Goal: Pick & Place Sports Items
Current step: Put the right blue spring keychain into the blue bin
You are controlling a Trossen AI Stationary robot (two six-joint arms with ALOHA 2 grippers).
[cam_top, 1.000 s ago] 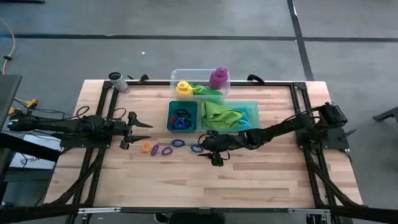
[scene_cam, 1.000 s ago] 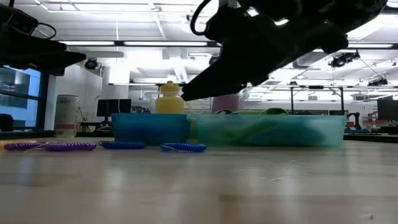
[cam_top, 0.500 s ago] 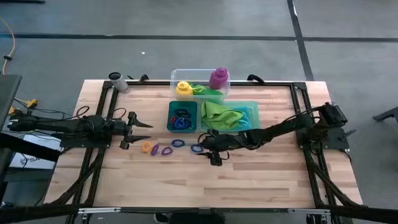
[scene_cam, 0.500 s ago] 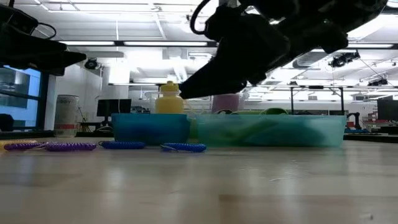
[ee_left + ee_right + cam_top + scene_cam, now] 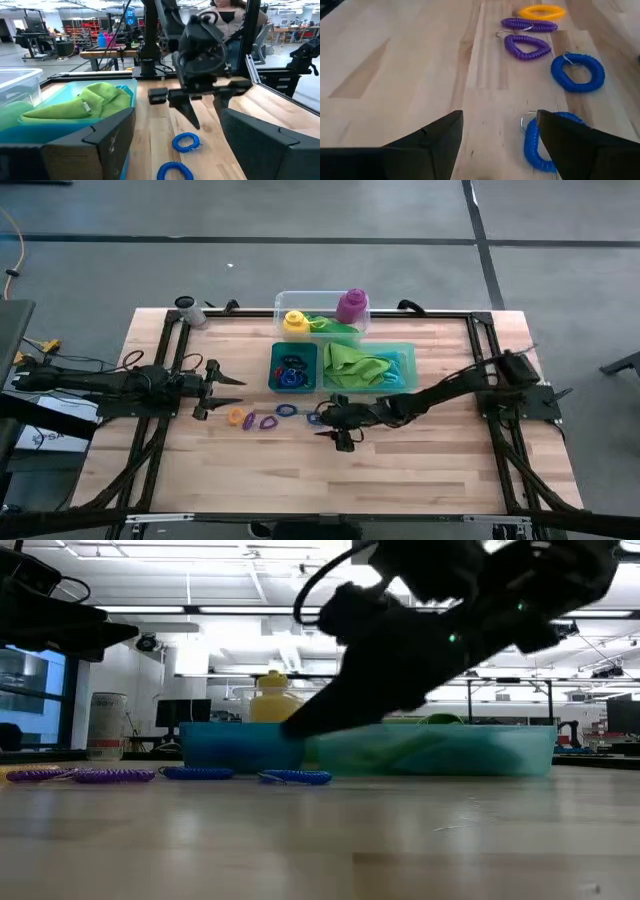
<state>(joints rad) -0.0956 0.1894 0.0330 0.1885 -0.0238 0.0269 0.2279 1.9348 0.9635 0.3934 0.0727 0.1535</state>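
My right gripper (image 5: 322, 428) is open. It hovers slanting down just above a blue coil ring (image 5: 542, 142) on the table, in front of the teal trays (image 5: 408, 352); in the low view its tip (image 5: 292, 730) is clear of the wood. A second blue ring (image 5: 577, 72), two purple rings (image 5: 527, 46) and an orange ring (image 5: 541, 11) lie flat in a row toward the table's left. The smaller left tray holds several rings (image 5: 291, 370) and the larger right one a lime-green cloth (image 5: 358, 363). My left gripper (image 5: 232, 385) is open and empty, left of the row.
A clear tub (image 5: 322, 330) behind the trays holds a yellow bottle (image 5: 294, 322), a purple bottle (image 5: 351, 305) and a green cloth. A small can (image 5: 186, 307) stands at the far left corner. Bare wood lies toward the near edge (image 5: 330, 480).
My right gripper has gone down toward the table and a little toward the near edge, its fingertips dropping closer to the nearest blue ring. The rings have stayed where they were.
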